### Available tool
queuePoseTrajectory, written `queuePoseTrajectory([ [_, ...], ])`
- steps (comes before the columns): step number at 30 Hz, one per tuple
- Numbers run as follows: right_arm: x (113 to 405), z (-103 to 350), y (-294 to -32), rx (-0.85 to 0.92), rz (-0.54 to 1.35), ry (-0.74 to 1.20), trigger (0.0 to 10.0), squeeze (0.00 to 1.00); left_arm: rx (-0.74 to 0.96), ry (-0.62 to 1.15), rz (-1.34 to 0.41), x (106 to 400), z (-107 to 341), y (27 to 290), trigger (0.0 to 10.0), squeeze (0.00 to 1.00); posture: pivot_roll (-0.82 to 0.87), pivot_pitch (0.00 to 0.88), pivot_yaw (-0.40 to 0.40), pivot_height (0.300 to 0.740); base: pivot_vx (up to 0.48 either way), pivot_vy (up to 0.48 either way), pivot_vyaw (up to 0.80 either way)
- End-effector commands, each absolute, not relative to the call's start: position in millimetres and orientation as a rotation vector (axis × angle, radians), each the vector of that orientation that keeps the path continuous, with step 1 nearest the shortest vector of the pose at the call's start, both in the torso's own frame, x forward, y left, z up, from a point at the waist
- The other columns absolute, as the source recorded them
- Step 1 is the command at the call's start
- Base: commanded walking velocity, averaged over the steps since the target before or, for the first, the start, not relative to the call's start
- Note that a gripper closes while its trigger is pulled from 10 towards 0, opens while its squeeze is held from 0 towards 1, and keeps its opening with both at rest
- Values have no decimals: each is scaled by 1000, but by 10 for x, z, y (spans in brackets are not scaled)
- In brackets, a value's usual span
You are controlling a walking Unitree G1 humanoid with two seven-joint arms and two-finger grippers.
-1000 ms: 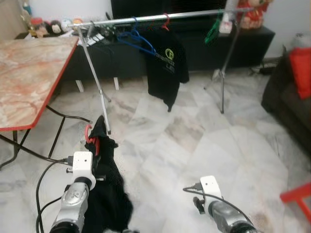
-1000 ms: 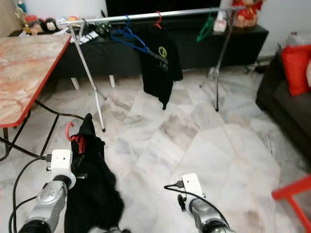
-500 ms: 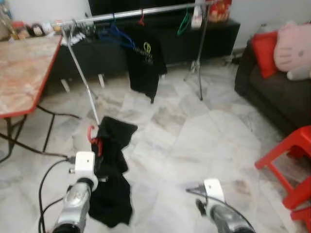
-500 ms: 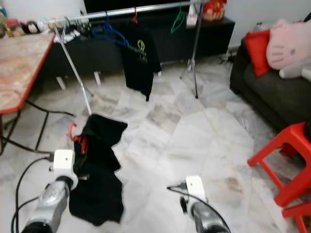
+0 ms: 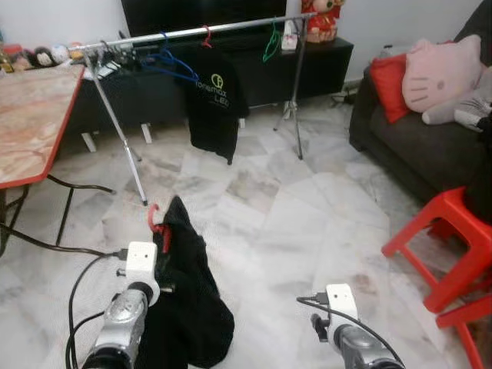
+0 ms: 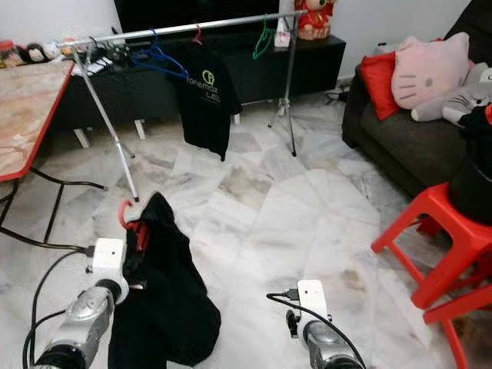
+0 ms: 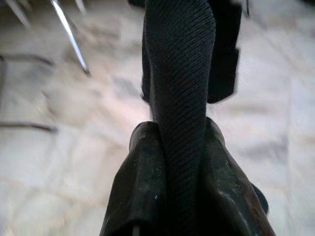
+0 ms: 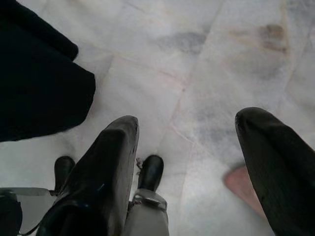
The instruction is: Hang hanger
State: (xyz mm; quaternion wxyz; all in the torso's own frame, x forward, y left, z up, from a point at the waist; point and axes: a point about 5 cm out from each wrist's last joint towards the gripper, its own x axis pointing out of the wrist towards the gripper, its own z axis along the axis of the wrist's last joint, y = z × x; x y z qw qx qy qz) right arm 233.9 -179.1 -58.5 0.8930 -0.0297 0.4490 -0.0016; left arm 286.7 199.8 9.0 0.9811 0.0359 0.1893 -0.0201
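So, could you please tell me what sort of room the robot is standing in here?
Most likely a home living room: a dark sofa with plush cushions, a low black TV cabinet along the wall, and a marble-tiled floor with a clothes rail set up on it.

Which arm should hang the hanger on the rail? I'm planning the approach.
Left. The left gripper is shut on the black garment with its red hanger. The right gripper is open, holding nothing. The rail stands ahead.
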Motion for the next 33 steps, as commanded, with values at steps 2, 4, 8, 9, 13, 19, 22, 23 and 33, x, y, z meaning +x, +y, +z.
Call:
queuePoseTrajectory([
  [2, 2375, -562, -1794, -60, -5, 935, 10000, 0, 111, 563, -80, 2774, -136, 1906, 10000, 0, -39, 0, -13, 740, 0, 0, 0],
  [4, 2377, -562, -1789, -61, -4, 938, 10000, 0, 106, 637, -92, 2710, -227, 1878, 10000, 0, -44, 0, -14, 740, 0, 0, 0],
  [8, 2376, -563, -1788, -54, -8, 940, 10000, 0, 118, 782, -66, 2541, -407, 1870, 10000, 0, -51, 0, -18, 740, 0, 0, 0],
  [9, 2376, -563, -1790, -59, -5, 944, 10000, 0, 142, 841, -64, 2434, -492, 1882, 10000, 0, -51, 0, -18, 740, 0, 0, 0],
  [13, 2375, -564, -1791, -63, 0, 948, 10000, 0, 177, 898, -46, 2302, -581, 1925, 10000, 0, -51, 0, -18, 740, 0, 0, 0],
  [19, 2358, -575, -1795, -83, 25, 974, 10000, 0, 140, 898, 20, 2222, -626, 1950, 10000, 0, -62, 0, -27, 740, 0, 0, 0],
  [22, 2347, -581, -1802, -103, 46, 995, 10000, 0, 130, 887, 60, 2196, -646, 1912, 10000, 0, -63, 0, -28, 740, 0, 0, 0],
  [23, 2348, -580, -1804, -104, 49, 997, 10000, 0, 125, 904, 77, 2162, -668, 1911, 10000, 0, -69, 0, -28, 740, 0, 0, 0],
  [33, 2373, -559, -1835, -151, 65, 999, 10000, 0, 92, 941, 117, 2111, -695, 1972, 10000, 0, -94, 0, -43, 740, 0, 0, 0],
])
